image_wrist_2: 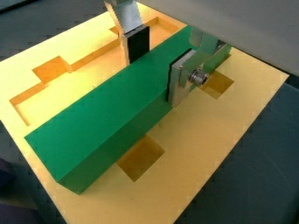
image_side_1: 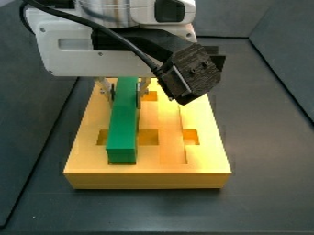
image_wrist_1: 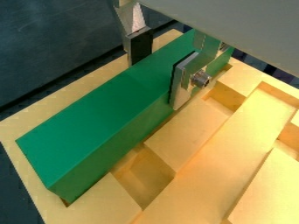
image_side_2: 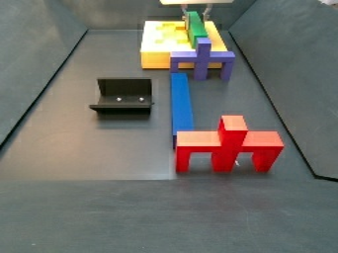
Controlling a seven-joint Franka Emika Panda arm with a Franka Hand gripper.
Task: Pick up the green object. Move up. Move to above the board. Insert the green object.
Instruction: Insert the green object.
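Observation:
The green object (image_wrist_1: 105, 122) (image_wrist_2: 105, 127) is a long green bar lying lengthwise along the orange-yellow board (image_wrist_1: 233, 166) (image_wrist_2: 222, 149). My gripper (image_wrist_1: 159, 74) (image_wrist_2: 158, 72) is shut on it near its far end, with a finger pressed against each long side. In a side view the green object (image_side_1: 124, 124) runs down the board's (image_side_1: 185, 170) left half, under the gripper (image_side_1: 128, 87). I cannot tell whether it touches the board. Square holes show beside the bar. The green object (image_side_2: 196, 28) and board (image_side_2: 158, 44) appear small at the far end of the floor.
A purple block (image_side_2: 203, 61) stands just in front of the board. A blue bar (image_side_2: 181, 104) lies on the floor in front of it, leading to a red piece (image_side_2: 228, 146). The black fixture (image_side_2: 122, 97) sits to the left. Dark walls surround the floor.

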